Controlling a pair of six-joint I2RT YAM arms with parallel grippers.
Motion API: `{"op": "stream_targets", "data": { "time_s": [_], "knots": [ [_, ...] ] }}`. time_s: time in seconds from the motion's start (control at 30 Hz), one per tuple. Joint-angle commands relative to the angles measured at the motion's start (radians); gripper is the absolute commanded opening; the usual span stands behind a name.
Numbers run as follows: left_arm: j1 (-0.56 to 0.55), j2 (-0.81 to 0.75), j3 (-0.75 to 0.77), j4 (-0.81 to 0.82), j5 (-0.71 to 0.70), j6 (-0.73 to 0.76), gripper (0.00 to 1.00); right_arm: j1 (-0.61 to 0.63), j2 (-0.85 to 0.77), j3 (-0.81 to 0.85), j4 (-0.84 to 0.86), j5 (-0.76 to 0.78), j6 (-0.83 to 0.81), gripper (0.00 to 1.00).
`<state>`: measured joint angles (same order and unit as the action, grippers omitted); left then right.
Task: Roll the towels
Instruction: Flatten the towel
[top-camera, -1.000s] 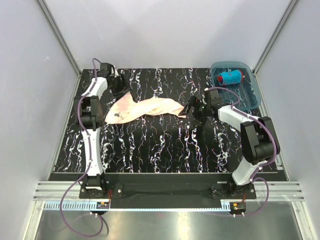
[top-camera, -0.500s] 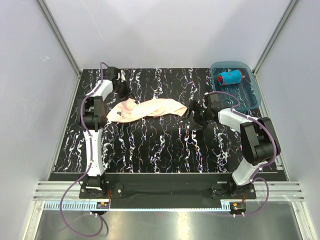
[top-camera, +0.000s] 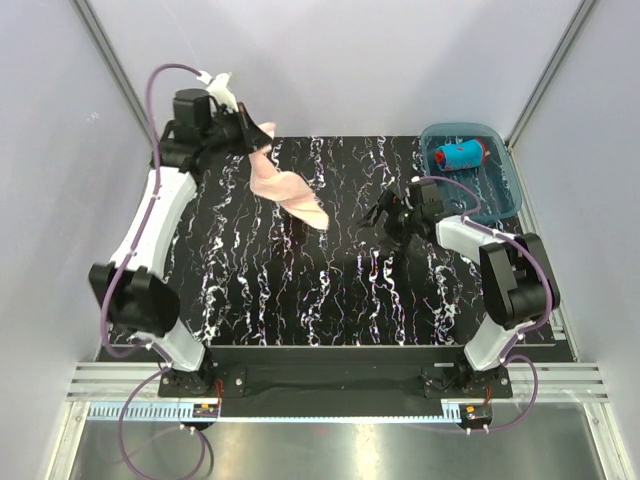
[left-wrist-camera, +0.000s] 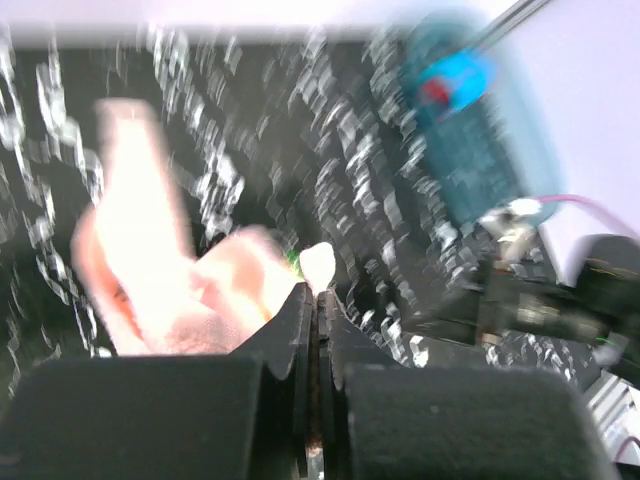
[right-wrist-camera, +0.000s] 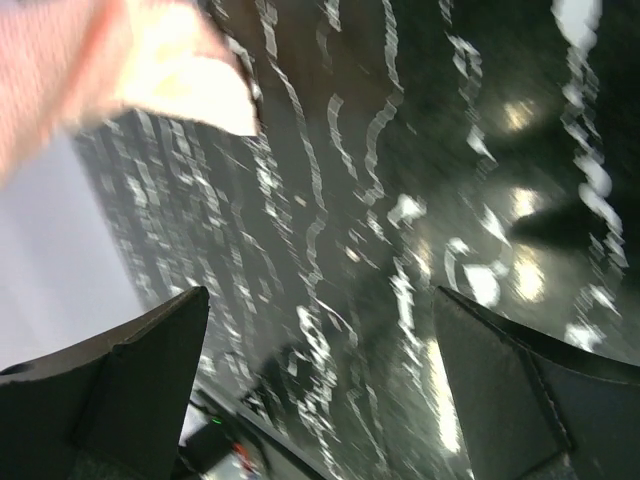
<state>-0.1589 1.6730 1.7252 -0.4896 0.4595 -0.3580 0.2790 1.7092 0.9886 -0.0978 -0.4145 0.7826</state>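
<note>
**Counter** (top-camera: 330, 290): black with white veining. It carries the tray at its far right corner.

**Left arm** (top-camera: 150, 220): reared up high over the counter's far edge, well to the left of the tray.

**Right arm** (top-camera: 515, 280): bent low, with its wrist just to the near left of the tray.

**Tray** (top-camera: 505, 200): translucent blue plastic, with its long side close to the counter's right edge.

**Pink towel** (top-camera: 285, 190): pale peach, hanging as a twisted strip well to the left of the tray. Its upper end is at the left fingers and its lower tip slants toward the tray side. Whether that tip touches the counter cannot be told. From the right wrist the tip shows blurred at the upper left.

**Blue towel** (top-camera: 460, 155): a bright blue roll with red at one end, lying inside the tray near its far wall.

**Left fingers** (left-wrist-camera: 290, 330): pressed together, pinching an edge of the pink towel. A small bit of the towel, with a green patch (left-wrist-camera: 315, 262), sits at their tips.

**Right fingers** (right-wrist-camera: 130, 380): spread wide and holding nothing, over the counter left of the tray and apart from the pink towel.
</note>
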Motion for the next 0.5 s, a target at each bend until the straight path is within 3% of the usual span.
{"op": "stream_targets", "data": {
  "time_s": [0.0,0.1,0.27,0.33,0.47],
  "knots": [
    [0.019,0.005,-0.111,0.043,0.011,0.025,0.0,-0.014,0.07,0.013,0.217,-0.056,0.138,1.0],
    [0.019,-0.001,-0.16,0.04,0.027,0.027,0.0,-0.006,0.127,0.033,0.3,-0.098,0.181,1.0],
    [0.016,-0.025,-0.188,0.082,0.048,0.013,0.0,0.028,0.211,0.079,0.299,-0.139,0.147,0.94],
    [0.012,-0.012,-0.13,0.054,0.062,0.014,0.0,0.031,0.225,0.05,0.317,-0.138,0.15,0.94],
    [-0.004,0.02,0.158,-0.01,0.134,-0.019,0.0,0.032,0.222,0.018,0.336,-0.133,0.152,0.94]
  ]
}}
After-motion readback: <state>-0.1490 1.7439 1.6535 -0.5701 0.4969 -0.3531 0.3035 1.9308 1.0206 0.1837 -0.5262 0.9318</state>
